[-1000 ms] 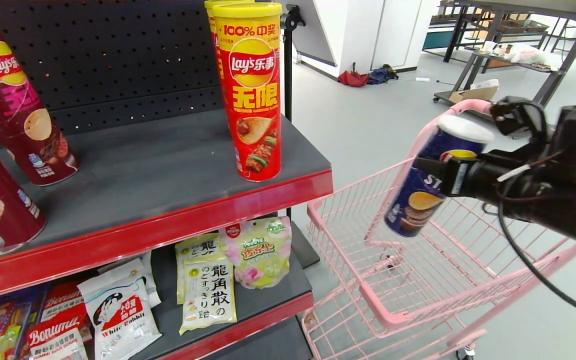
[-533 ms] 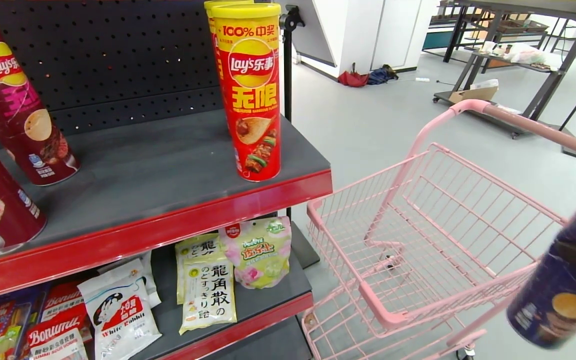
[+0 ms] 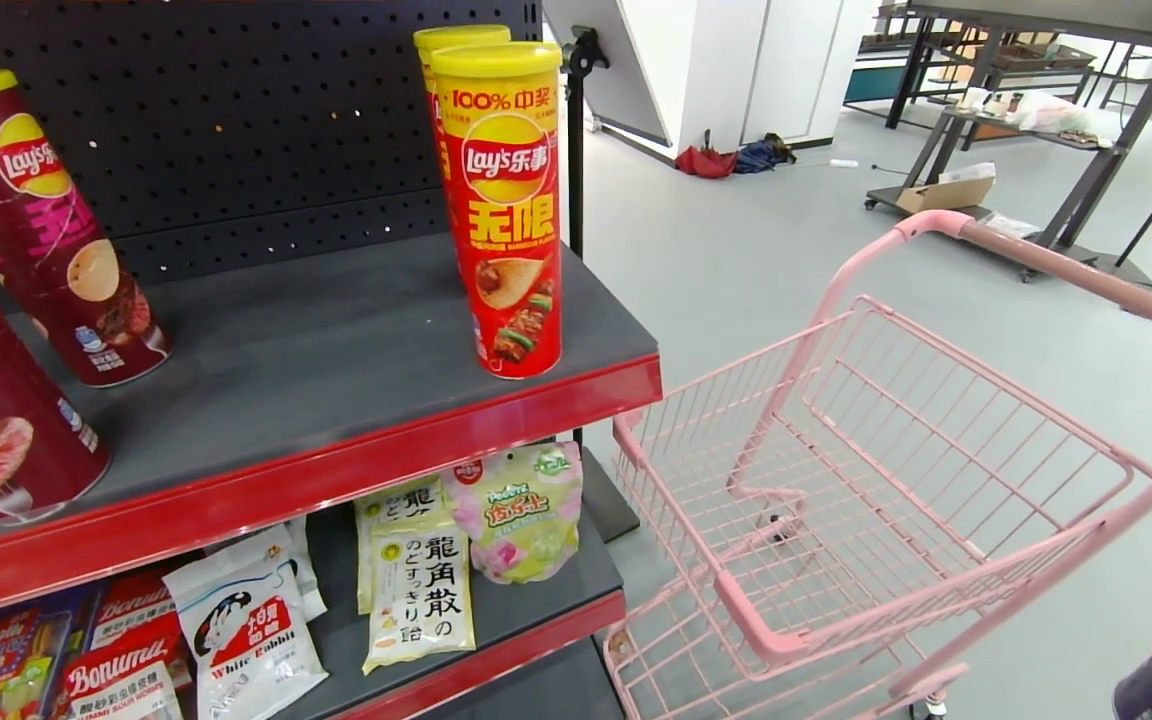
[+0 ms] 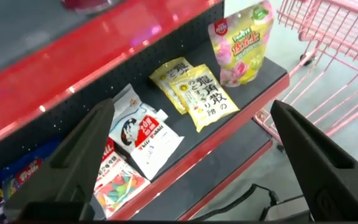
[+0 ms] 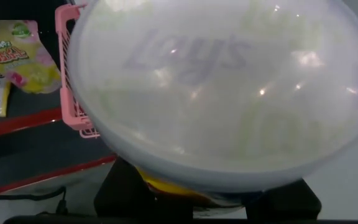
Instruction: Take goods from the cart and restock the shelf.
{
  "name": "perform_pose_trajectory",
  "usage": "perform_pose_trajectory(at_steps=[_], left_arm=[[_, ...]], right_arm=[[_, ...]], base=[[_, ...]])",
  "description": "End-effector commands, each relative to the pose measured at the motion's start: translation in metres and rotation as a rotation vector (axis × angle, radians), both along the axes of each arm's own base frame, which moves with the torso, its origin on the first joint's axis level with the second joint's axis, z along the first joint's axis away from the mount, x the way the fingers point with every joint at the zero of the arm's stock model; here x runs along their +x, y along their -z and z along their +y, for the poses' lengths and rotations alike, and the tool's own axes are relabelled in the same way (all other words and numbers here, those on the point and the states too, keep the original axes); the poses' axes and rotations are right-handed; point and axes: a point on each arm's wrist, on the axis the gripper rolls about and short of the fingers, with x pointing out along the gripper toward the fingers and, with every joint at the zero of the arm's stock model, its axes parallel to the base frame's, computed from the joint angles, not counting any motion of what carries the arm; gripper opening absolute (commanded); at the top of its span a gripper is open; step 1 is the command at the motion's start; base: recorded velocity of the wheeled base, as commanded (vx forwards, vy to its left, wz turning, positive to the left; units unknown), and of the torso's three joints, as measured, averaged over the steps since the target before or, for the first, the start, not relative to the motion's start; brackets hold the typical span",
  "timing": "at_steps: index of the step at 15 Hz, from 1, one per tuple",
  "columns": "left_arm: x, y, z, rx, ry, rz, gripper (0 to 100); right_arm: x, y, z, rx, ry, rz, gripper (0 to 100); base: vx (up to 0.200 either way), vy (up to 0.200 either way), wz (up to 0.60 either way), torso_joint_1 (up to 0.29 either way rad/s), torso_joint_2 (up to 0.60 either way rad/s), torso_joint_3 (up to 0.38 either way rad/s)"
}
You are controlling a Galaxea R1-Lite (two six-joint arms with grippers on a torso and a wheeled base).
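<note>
My right wrist view has the dark blue cylindrical chip can (image 5: 216, 93), clear lid to the lens, clamped in the right tool (image 5: 204, 202). The head view catches its corner beside the pink wire cart (image 3: 681, 518). The left tool (image 4: 191, 109) gapes, released, before the yellow snack bag (image 4: 205, 96) on the lower shelf (image 4: 272, 74).

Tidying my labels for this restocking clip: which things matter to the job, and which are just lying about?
Job: blue chip can; pink cart; top shelf.
Lying about: red item on floor; cardboard box; snack bags on lower shelf.
</note>
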Motion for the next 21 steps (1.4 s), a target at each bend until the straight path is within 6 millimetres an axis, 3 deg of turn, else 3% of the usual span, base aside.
perform_pose_trajectory(at_steps=[1,14,21], left_arm=[[-0.0021,0.0005,0.0002,0.0,0.001,-0.012,100],[-0.0043,0.0018,0.0006,0.003,-0.003,-0.025,100],[-0.0073,0.0042,0.0013,0.005,-0.018,-0.041,100]], right_arm=[[-0.0014,0.0004,-0.0003,-0.005,-0.003,-0.006,0],[0.0038,0.0058,0.0008,-0.028,-0.003,0.027,0],[0.0033,0.0093,0.0007,-0.034,-0.007,0.034,0]], base=[[0.0,0.0,0.0,0.144,-0.45,-0.315],[0.0,0.0,0.0,0.182,-0.49,-0.304],[0.0,0.0,0.6,0.009,-0.01,-0.009]])
